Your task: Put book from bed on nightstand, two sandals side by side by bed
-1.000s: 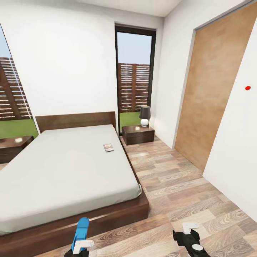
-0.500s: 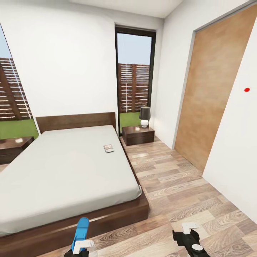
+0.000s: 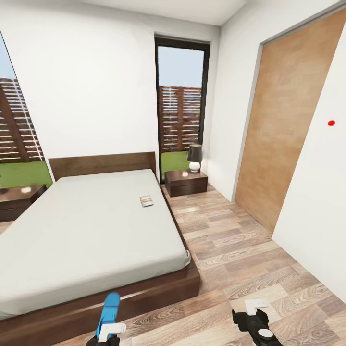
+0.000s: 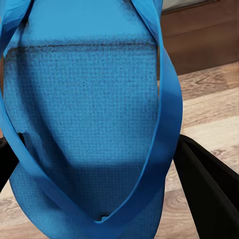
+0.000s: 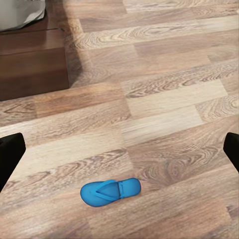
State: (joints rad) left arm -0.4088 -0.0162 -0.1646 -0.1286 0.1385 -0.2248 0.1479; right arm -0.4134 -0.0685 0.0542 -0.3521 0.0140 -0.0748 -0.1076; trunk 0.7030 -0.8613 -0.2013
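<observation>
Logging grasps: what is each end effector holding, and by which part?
Left end effector: blue sandal, gripped at one end. Right end effector: open, holding nothing.

- Table lamp (image 3: 194, 156), dark shade, white round base.
- Slatted wooden fence (image 3: 179, 117) and green grass (image 3: 25, 172) outside.
- Red dot (image 3: 331, 123) on right wall.
</observation>
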